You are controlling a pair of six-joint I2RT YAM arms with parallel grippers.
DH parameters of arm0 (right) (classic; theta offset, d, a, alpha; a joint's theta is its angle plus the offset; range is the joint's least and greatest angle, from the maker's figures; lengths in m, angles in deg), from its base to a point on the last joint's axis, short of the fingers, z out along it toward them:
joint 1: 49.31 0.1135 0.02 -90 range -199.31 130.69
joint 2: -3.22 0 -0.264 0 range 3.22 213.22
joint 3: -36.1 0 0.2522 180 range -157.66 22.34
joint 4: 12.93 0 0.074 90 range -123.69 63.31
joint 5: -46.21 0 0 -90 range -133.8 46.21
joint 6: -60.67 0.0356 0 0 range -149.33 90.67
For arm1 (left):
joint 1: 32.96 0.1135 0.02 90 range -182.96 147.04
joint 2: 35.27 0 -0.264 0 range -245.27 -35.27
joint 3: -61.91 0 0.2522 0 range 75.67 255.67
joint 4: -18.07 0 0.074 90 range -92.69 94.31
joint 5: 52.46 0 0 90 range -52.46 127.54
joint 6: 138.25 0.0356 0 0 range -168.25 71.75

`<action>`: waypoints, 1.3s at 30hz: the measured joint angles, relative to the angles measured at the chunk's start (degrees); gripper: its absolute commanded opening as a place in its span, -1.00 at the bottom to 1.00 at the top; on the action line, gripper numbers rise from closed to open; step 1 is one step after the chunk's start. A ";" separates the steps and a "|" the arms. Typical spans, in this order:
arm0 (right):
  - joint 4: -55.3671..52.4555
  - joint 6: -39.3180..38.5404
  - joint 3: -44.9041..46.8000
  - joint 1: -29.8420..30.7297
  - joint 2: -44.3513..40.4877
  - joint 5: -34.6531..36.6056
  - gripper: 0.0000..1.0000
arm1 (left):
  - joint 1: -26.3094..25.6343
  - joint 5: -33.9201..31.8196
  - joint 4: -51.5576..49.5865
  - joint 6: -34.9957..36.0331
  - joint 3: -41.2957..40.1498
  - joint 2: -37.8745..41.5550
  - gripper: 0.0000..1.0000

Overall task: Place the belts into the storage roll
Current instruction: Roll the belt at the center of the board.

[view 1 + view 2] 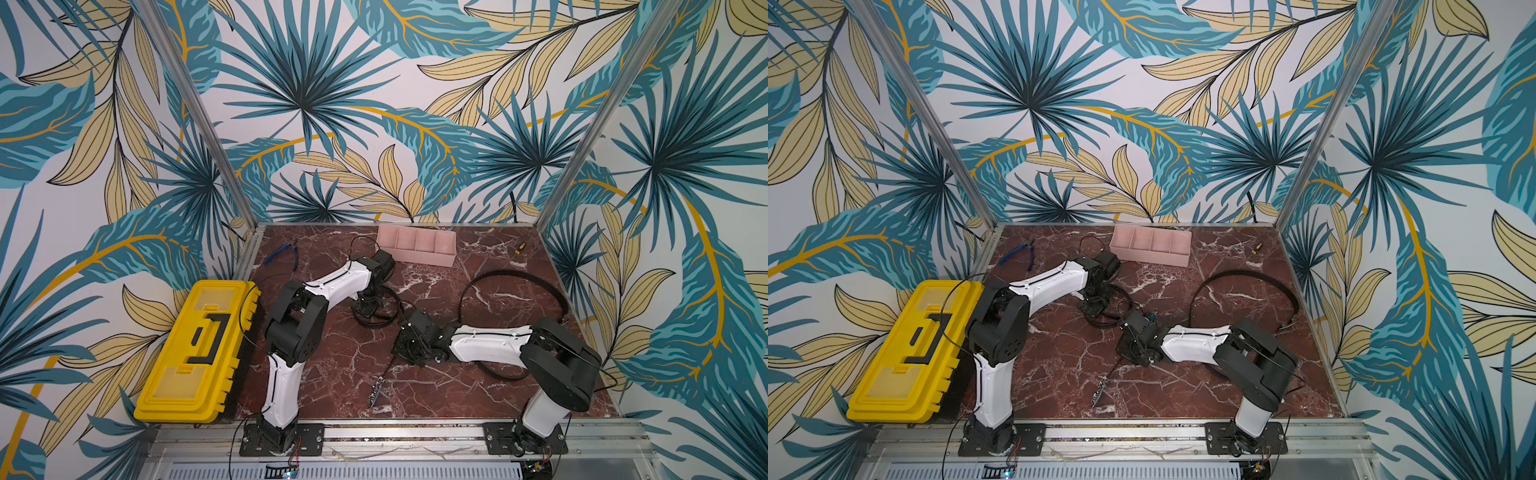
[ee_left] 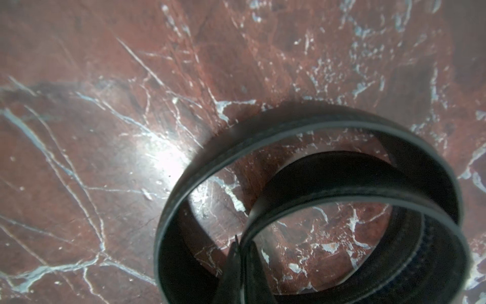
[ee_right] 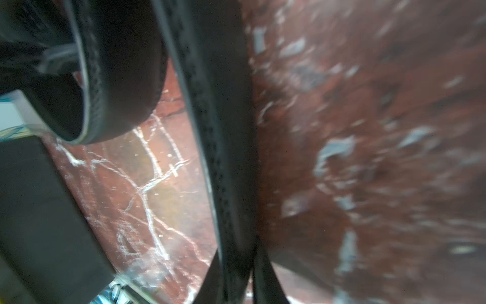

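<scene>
- Left gripper (image 2: 244, 250) is clamping the coiled black belt (image 2: 289, 122), near the pale pink four-compartment plastic tray (image 1: 424, 257).
- Right gripper (image 3: 238, 281) is straddling a blurred black strap (image 3: 223, 131); can't tell whether it is clamping.

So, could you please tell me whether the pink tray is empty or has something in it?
Empty: in both top views the tray shows only bare pink floor in all four compartments.
</scene>
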State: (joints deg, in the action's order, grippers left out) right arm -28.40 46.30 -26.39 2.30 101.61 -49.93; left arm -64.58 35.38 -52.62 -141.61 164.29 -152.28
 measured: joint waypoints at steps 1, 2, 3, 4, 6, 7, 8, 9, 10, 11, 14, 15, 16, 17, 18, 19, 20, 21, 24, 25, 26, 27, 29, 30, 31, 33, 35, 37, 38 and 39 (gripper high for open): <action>0.63 0.48 -0.24 0.26 0.33 -0.31 -0.27 | 0.02 0.02 0.04 -0.17 -0.09 0.00 -1.00; 1.11 0.66 -0.61 0.39 0.68 -0.76 -0.20 | 0.02 0.02 0.02 -0.28 -0.09 0.00 -1.00; 1.66 0.68 -1.16 0.48 1.16 -1.25 -0.11 | 0.02 0.09 0.04 -0.33 -0.09 0.00 -1.00; 1.95 0.70 -1.77 0.52 1.55 -1.79 -0.01 | 0.04 0.20 0.02 -0.33 -0.09 0.00 -1.00; 1.97 0.24 -2.16 0.50 1.55 -2.05 0.12 | 0.15 0.48 0.00 -0.24 -0.04 0.00 -1.00; 1.84 -0.22 -2.03 0.39 1.14 -2.08 0.17 | 0.24 0.72 -0.07 -0.07 0.04 -0.04 -1.00; 1.77 -0.87 -1.73 0.20 0.63 -2.08 0.22 | 0.33 1.01 -0.15 0.17 0.22 -0.13 -1.00; 1.36 -1.86 -1.05 -0.28 -0.57 -2.12 0.27 | 0.44 1.29 -0.26 0.55 0.37 -0.26 -1.00; 0.74 -3.10 -0.39 -0.98 -2.08 -2.16 0.30 | 0.55 1.53 -0.37 1.01 0.44 -0.33 -1.00; -0.35 -4.63 -0.04 -1.84 -3.65 -2.14 0.33 | 0.66 1.73 -0.44 1.49 0.44 -0.35 -1.00; -4.90 -13.86 -0.87 -6.03 -8.66 -2.43 0.43 | 0.98 2.45 -0.48 3.58 0.44 -0.35 -1.00; -7.43 -18.01 -2.51 -7.48 -9.51 -2.40 0.47 | 1.14 2.73 -0.50 4.55 0.44 -0.35 -1.00; -9.60 -22.05 -4.48 -8.52 -9.68 -2.47 0.47 | 1.27 2.99 -0.52 5.29 0.44 -0.35 -1.00; -12.55 -27.91 -7.98 -9.51 -9.27 -2.43 0.48 | 1.44 3.39 -0.52 6.16 0.42 -0.35 -1.00; -14.80 -33.35 -11.43 -10.01 -8.46 -2.29 0.48 | 1.66 3.85 -0.52 7.02 0.42 -0.35 -1.00; -15.93 -38.14 -14.05 -10.25 -7.67 -2.25 0.48 | 1.86 4.31 -0.52 7.72 0.42 -0.35 -1.00; -16.39 -43.56 -16.46 -10.51 -6.84 -2.34 0.48 | 2.05 4.76 -0.55 8.35 0.37 -0.35 -1.00; -16.22 -48.61 -17.77 -10.84 -6.25 -2.64 0.48 | 2.21 5.11 -0.52 8.90 0.31 -0.35 -1.00; -15.23 -60.50 -17.97 -12.41 -4.48 -4.74 0.46 | 2.49 5.73 -0.57 9.51 0.07 -0.33 -1.00; -15.10 -62.93 -17.97 -13.07 -3.50 -5.55 0.43 | 2.58 5.90 -0.57 9.51 -0.02 -0.33 -1.00; -15.04 -65.68 -17.97 -13.94 -1.97 -6.51 0.37 | 2.69 6.12 -0.59 9.49 -0.09 -0.33 -1.00; -15.02 -67.87 -17.97 -14.71 -0.39 -7.56 0.33 | 2.86 6.43 -0.63 9.51 -0.09 -0.33 -1.00; -14.75 -71.60 -17.97 -15.87 2.54 -9.25 0.31 | 3.08 6.91 -0.92 9.51 -0.09 -0.35 -1.00; -14.53 -73.20 -17.94 -16.20 3.82 -9.97 0.27 | 3.21 7.15 -1.14 9.51 -0.02 -0.37 -1.00; -13.94 -74.49 -17.90 -16.33 4.83 -10.67 0.24 | 3.32 7.32 -1.57 9.53 0.28 -0.55 -1.00; -12.50 -76.61 -17.86 -16.28 6.12 -11.96 0.16 | 3.41 7.50 -3.15 9.62 1.64 -1.38 -1.00; -10.03 -77.66 -17.20 -16.22 6.19 -12.50 0.17 | 3.43 7.54 -4.50 9.60 3.06 -2.25 -1.00; -6.34 -78.07 -15.41 -16.20 5.35 -12.57 0.17 | 3.43 7.58 -5.44 9.75 4.22 -2.95 -1.00; -5.20 -78.29 -14.32 -16.20 4.68 -12.52 0.16 | 3.43 7.61 -5.81 9.92 4.79 -3.32 -1.00; -4.57 -78.62 -13.49 -16.20 4.02 -12.41 0.15 | 3.43 7.67 -6.19 10.16 5.40 -3.67 -1.00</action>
State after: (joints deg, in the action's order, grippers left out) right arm -32.97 -32.32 -39.87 -13.90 105.63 -62.34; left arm -61.15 43.06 -58.80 -131.45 169.69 -155.95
